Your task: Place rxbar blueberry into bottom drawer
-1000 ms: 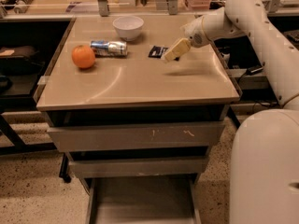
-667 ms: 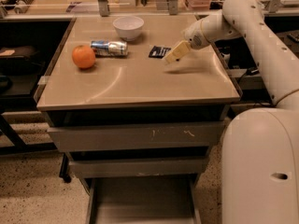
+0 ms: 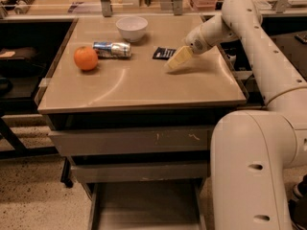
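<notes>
Toward the back of the counter [image 3: 144, 87], right of centre, the rxbar blueberry [image 3: 163, 53] lies flat, a dark wrapper not yet lifted. Just beside it at its 4 o'clock hangs the cream-coloured claw [image 3: 172, 63], tilted down to the left with its tip close to the bar's right end. The claw is open, but I cannot tell whether it touches the wrapper. The main risk, as I judge it, is the bar's flatness. A descent slightly off toward 4 o'clock would meet bare counter or catch only a corner, and a thin slick wrapper could slide toward 9 o'clock rather than rise. That way lies the silvery-blue can [image 3: 112, 49] on its side, near enough to be nudged and rolled toward the orange [image 3: 86, 58]. The white bowl [image 3: 132, 28] at 11 o'clock is less exposed. A weak corner hold could also let go on the long way down to the bottom drawer [image 3: 144, 207], pulled out at 6 o'clock below two closed upper drawers [image 3: 129, 140], dropping the bar short of the tray.
</notes>
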Controlling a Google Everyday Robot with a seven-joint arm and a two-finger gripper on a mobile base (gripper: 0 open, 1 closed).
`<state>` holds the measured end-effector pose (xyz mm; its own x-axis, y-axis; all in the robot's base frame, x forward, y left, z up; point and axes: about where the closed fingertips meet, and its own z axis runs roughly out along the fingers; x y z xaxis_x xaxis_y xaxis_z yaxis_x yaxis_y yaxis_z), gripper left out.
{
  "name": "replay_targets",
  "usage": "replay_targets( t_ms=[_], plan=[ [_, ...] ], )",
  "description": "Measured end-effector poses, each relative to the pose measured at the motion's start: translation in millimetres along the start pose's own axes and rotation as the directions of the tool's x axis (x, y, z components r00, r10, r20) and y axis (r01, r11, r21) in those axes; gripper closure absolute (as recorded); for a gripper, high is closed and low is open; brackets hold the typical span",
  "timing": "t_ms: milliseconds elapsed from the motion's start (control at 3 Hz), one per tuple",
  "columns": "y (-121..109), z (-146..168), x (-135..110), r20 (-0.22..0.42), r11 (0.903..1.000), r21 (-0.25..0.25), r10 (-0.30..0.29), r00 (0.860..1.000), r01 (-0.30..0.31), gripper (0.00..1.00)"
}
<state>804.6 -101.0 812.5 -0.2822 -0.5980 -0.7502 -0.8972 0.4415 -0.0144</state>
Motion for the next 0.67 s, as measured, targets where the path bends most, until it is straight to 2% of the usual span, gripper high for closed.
replay_targets(
  t_ms=[333,667],
  plan=[
    [0.0,0.0,0.0,0.0,1.0,0.0,0.0,1.0,0.0,0.0],
    [0.0,0.0,0.0,0.0,1.0,0.0,0.0,1.0,0.0,0.19]
  ],
)
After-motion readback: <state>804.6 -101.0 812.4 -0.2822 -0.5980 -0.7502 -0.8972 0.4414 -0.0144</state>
